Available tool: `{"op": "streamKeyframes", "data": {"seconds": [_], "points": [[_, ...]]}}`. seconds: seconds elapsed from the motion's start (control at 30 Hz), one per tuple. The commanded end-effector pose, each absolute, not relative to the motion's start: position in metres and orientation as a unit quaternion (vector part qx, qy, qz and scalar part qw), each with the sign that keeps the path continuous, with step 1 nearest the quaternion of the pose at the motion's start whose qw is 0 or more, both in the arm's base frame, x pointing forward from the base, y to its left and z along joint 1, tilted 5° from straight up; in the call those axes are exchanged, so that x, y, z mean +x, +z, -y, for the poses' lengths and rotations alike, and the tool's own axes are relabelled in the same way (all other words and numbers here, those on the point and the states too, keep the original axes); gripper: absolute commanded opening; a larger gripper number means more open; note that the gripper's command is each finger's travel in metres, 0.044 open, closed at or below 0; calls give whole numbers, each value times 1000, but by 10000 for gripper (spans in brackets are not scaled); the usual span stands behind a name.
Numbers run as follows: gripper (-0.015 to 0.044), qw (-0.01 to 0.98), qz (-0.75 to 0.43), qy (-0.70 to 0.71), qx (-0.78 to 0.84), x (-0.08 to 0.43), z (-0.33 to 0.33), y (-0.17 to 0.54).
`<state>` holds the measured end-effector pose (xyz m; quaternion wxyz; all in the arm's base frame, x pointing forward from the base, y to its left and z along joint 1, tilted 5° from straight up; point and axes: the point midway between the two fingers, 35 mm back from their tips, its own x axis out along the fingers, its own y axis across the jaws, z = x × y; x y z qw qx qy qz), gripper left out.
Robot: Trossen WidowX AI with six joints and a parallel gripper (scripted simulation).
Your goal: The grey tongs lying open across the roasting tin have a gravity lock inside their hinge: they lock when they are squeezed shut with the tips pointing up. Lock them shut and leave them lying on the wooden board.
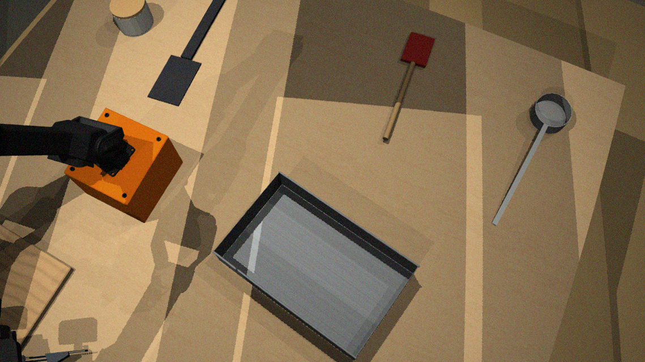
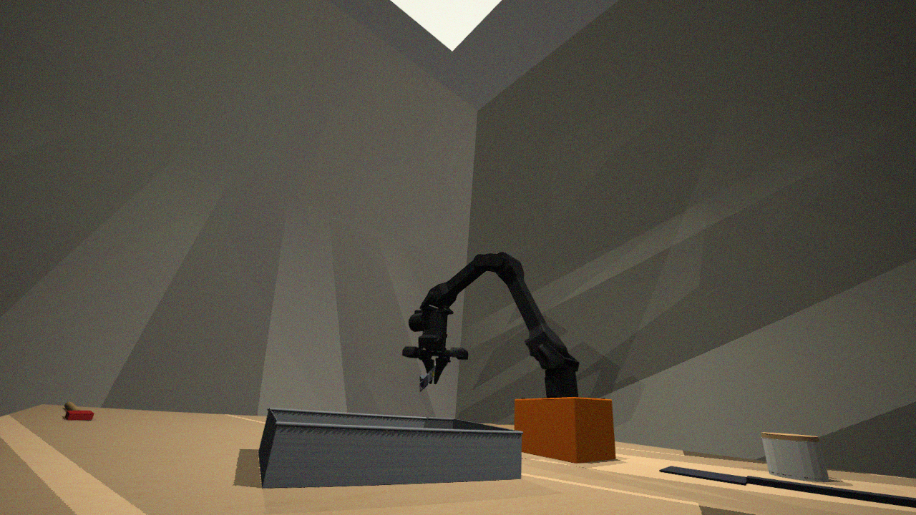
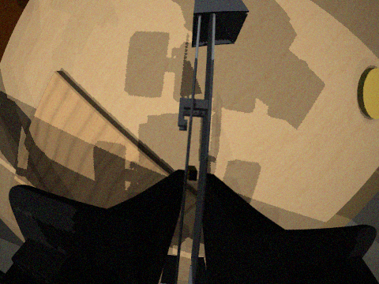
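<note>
Gripper (image 1: 22, 359) (image 2: 434, 378) (image 3: 194, 179) clamped on grey tongs (image 1: 58, 358) (image 2: 425, 380) (image 3: 206, 118), arms near-parallel. Held aloft, off roasting tin (image 1: 316, 272) (image 2: 391, 458). Lock not verifiable. Left: confirm lock, lower onto wooden board (image 1: 42, 275) (image 3: 79, 138), release. Beyond, ladle (image 1: 520, 173) lying untouched.

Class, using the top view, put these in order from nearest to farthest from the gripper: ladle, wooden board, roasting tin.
Nearest to the gripper first:
1. Wooden board, at the left edge, close by.
2. Roasting tin, lower middle.
3. Ladle, far right.
</note>
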<state>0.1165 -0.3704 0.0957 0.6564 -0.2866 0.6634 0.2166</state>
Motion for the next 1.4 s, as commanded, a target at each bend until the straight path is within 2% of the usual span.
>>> {"op": "streamKeyframes", "data": {"seconds": [0.0, 0.53, 1.17, 1.37], "points": [[-150, 662, -666, 204, -278, 92, 375, 97], [-150, 678, -681, 155, -228, -10, 378, 94], [-150, 692, -695, 96, -170, -125, 346, 91], [-150, 693, -696, 92, -166, -133, 342, 91]]}}
